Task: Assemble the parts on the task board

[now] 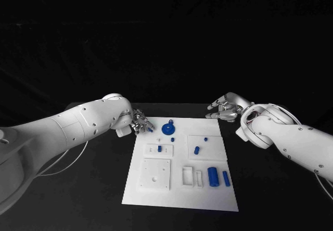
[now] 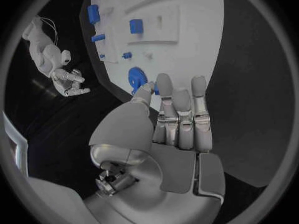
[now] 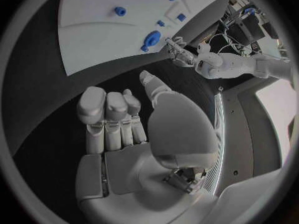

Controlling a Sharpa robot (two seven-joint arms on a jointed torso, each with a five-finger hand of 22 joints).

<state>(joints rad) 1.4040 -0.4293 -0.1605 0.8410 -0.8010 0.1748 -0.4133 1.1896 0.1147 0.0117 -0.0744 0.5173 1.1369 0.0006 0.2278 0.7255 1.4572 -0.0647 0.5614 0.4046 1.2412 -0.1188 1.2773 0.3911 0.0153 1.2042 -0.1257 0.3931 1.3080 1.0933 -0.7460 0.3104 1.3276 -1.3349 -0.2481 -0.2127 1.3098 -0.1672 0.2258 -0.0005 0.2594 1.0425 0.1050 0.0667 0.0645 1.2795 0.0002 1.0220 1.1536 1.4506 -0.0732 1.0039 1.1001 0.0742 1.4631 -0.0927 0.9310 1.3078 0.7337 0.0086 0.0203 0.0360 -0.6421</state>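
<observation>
Head view: our left hand [image 1: 141, 122], closed on a small blue part, hovers just beside the blue wheel [image 1: 169, 128] at the task board [image 1: 180, 195]'s far edge; right hand [image 1: 223, 109], fingers loosely apart, empty, sits farther off.

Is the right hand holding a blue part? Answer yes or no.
No: the right hand is empty, off the task board.

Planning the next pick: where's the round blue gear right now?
In the head view the round blue gear lies at the task board's far edge, left of centre, just beside the left hand's fingertips.
</observation>
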